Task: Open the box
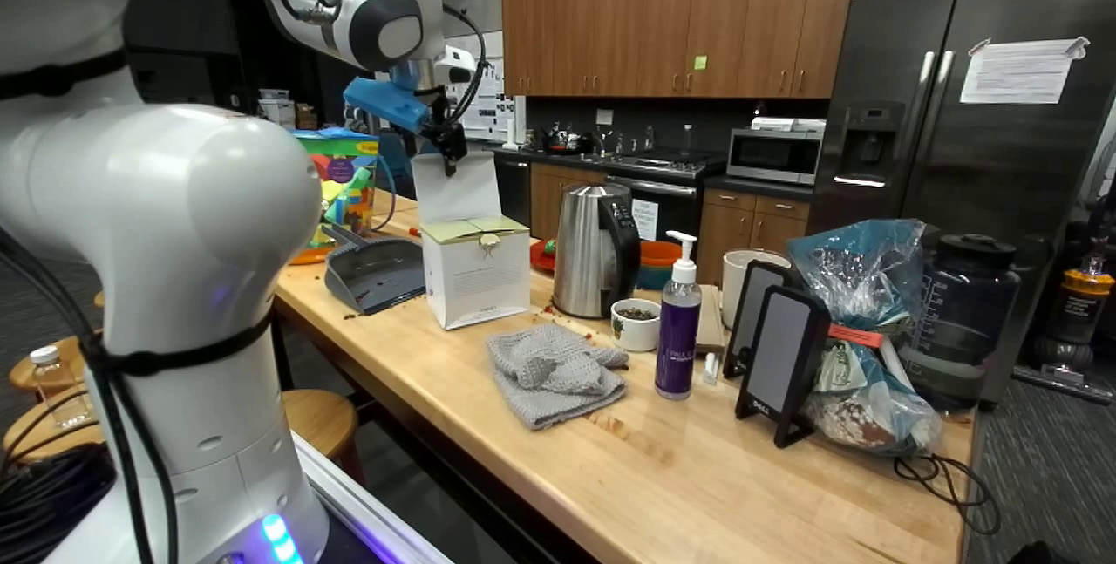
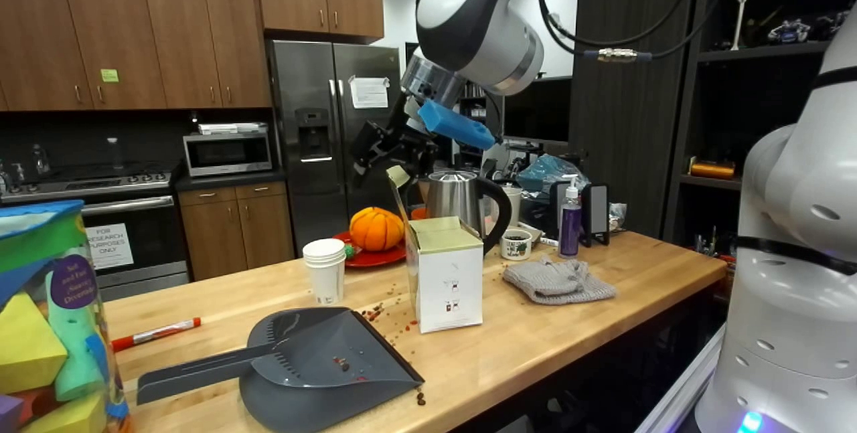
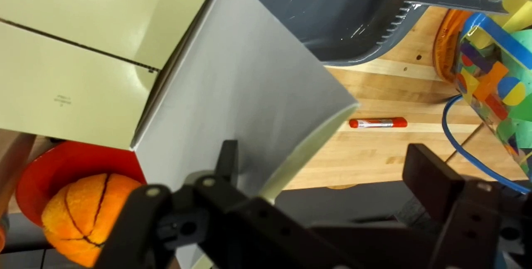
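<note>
The white box (image 1: 478,276) with a pale green top stands upright on the wooden table in both exterior views (image 2: 450,286). Its large lid flap (image 1: 458,185) stands raised at the back edge. The pale green inner flaps (image 3: 75,53) lie flat across the top, with a seam between them. My gripper (image 1: 449,152) is above the box at the raised flap's upper edge. In the wrist view the gripper (image 3: 324,156) is open, fingers wide apart. One finger overlaps the lid flap (image 3: 249,82); the other is beyond its free edge. I cannot tell whether the finger touches it.
A grey dustpan (image 2: 328,359) lies beside the box. A steel kettle (image 1: 580,250), a grey cloth (image 1: 558,372) and a purple bottle (image 1: 677,333) stand or lie nearby. A pumpkin (image 2: 376,228) sits on a red plate. A red marker (image 3: 378,122) and stacked cups (image 2: 325,269) are on the table.
</note>
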Controlling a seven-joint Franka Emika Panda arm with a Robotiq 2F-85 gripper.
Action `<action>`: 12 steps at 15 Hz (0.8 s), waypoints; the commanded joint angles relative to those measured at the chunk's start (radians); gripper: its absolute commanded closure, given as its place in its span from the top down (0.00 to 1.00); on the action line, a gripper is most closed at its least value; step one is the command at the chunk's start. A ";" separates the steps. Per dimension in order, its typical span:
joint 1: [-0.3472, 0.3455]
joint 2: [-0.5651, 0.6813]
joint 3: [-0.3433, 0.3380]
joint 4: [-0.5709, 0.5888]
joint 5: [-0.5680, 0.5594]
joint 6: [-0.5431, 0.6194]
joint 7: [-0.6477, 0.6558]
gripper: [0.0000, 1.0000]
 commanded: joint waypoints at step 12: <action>0.044 0.117 -0.017 0.152 0.037 0.001 -0.105 1.00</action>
